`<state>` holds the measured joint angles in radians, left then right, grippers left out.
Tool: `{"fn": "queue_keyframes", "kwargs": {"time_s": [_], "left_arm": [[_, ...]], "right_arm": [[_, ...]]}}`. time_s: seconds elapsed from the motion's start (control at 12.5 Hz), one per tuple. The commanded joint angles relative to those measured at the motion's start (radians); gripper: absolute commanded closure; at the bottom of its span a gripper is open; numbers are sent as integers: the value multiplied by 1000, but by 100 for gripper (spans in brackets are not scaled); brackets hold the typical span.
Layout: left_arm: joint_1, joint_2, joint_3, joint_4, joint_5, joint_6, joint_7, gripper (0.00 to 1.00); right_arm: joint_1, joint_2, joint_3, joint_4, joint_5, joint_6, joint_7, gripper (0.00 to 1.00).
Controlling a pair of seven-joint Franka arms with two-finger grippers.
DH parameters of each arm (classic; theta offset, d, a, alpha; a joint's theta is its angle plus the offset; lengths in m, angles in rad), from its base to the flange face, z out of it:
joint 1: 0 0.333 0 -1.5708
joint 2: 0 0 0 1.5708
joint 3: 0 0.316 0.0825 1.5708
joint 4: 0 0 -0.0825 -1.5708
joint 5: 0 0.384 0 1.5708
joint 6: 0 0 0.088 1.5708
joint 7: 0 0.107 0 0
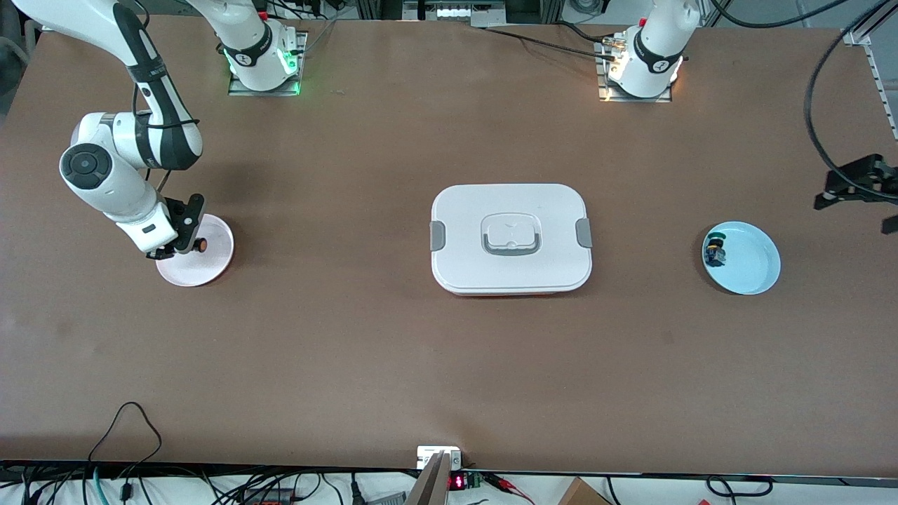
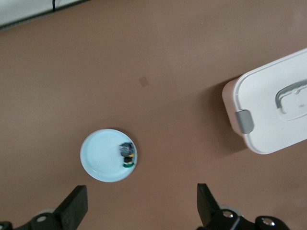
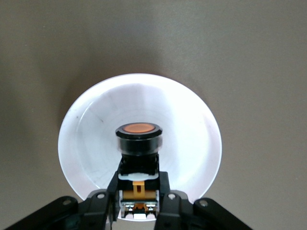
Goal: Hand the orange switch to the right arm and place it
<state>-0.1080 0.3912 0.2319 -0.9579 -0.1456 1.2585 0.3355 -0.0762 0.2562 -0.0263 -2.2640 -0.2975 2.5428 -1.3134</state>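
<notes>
The orange switch [image 1: 200, 245] [image 3: 139, 139], black-bodied with a round orange cap, hangs over the white plate [image 1: 210, 265] [image 3: 192, 124] at the right arm's end of the table. My right gripper [image 1: 186, 237] [image 3: 139, 188] is shut on its body, and the cap points away from the wrist. My left gripper [image 1: 859, 184] [image 2: 142, 206] hangs open and holds nothing, above the table at the left arm's end, close to a light blue plate [image 1: 754, 261] [image 2: 100, 154].
A small switch with a dark green cap [image 1: 715, 252] [image 2: 126, 154] lies in the blue plate. A white lidded box with grey clips [image 1: 511, 238] [image 2: 273, 96] sits mid-table. Cables run along the table's edge nearest the front camera.
</notes>
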Motion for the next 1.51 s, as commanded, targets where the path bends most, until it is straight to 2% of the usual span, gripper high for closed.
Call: {"fn": "queue_keyframes", "kwargs": {"time_s": [0.0, 0.32, 0.56, 0.72, 0.8, 0.88, 0.96, 1.04, 1.43], "left_arm": [[-54, -55, 3, -68, 32, -42, -264, 0], [-65, -216, -8, -370, 37, 92, -366, 0], [-59, -369, -74, -646, 118, 264, -435, 0], [-53, -400, -74, -738, 118, 337, -443, 0], [-52, -399, -74, -737, 118, 341, -444, 0], [-51, -399, -74, -731, 116, 340, -444, 0], [-51, -399, -74, -730, 116, 338, -444, 0], [-51, -399, -74, -728, 116, 338, -444, 0], [-62, -399, -82, -723, 118, 332, -446, 0]], "right_arm": [[-19, 20, 8, -11, -14, 62, -81, 94], [-69, 80, 8, -12, -14, 137, -162, 93], [-71, 92, 6, -37, -15, 190, -164, 93], [-73, 103, 6, -60, -15, 232, -164, 93], [-73, 103, 6, -60, -15, 232, -164, 93], [-73, 101, 6, -60, -14, 231, -164, 87], [-73, 97, 6, -60, -12, 229, -150, 51], [-73, 89, 6, -60, -9, 229, -145, 2], [-68, -23, 5, -33, 6, 165, -94, 0]]}}
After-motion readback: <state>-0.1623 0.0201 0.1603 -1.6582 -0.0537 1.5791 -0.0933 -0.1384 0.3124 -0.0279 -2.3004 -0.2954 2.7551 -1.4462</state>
